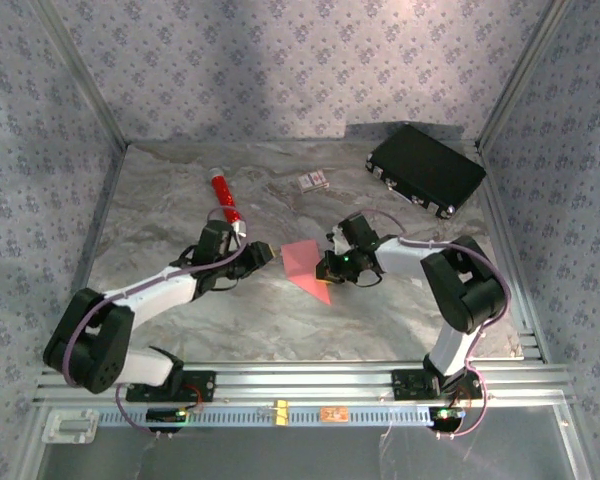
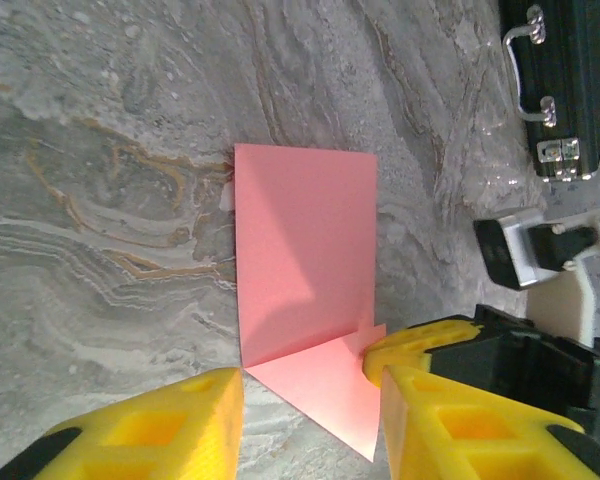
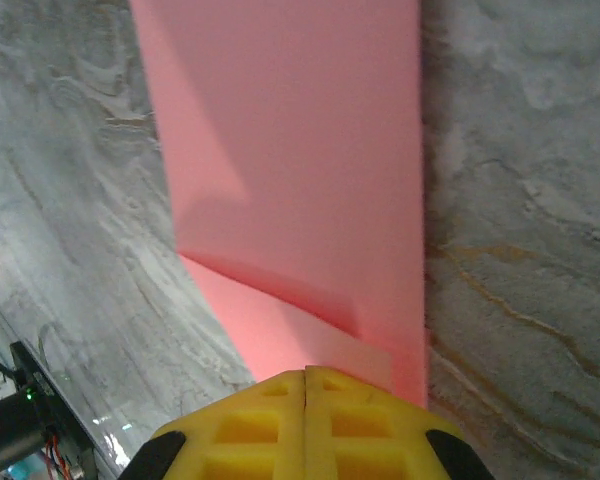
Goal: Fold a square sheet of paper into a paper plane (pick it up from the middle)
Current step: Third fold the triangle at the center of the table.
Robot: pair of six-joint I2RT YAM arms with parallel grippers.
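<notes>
Jaws stand parted on the left gripper [image 2: 308,388] and closed on the right gripper [image 3: 307,378], so the square sheet of paper [image 2: 305,250] may unfold once unpinned.

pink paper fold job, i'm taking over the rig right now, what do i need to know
Left hand: open, held above the table to the left of the paper, not gripping it.
Right hand: shut on the paper's edge.
Paper: mid-table, between the two hands.
Done: one corner is creased over into a triangular flap.
Left: all the other folds. There is no dart shape yet.
</notes>
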